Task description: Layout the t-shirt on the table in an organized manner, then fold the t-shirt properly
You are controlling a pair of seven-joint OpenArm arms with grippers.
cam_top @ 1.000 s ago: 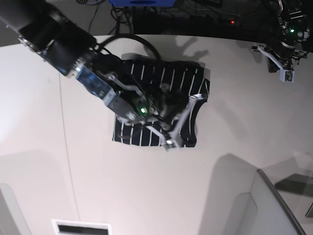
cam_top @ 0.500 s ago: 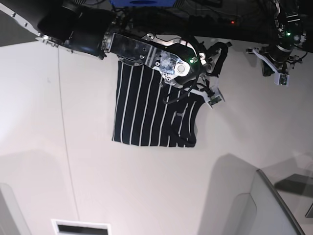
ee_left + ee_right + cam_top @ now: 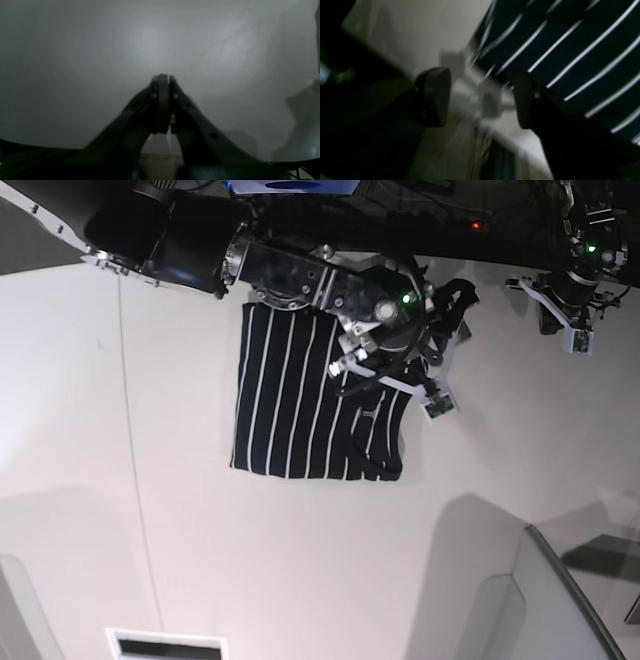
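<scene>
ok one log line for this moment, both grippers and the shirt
t-shirt: folded, flat on table | right gripper: open, empty, above shirt's edge | left gripper: shut, empty, away from shirt

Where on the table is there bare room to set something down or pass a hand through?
The table is bare in front of the t-shirt, left of it past the thin seam, and between it and the left gripper. It is crowded at the shirt's far right corner, under the right gripper.

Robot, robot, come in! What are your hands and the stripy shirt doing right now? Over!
Left gripper shut, empty, parked over bare table. Right gripper open, empty, at the t-shirt edge. T-shirt folded, flat on table. Nothing in the way.
</scene>
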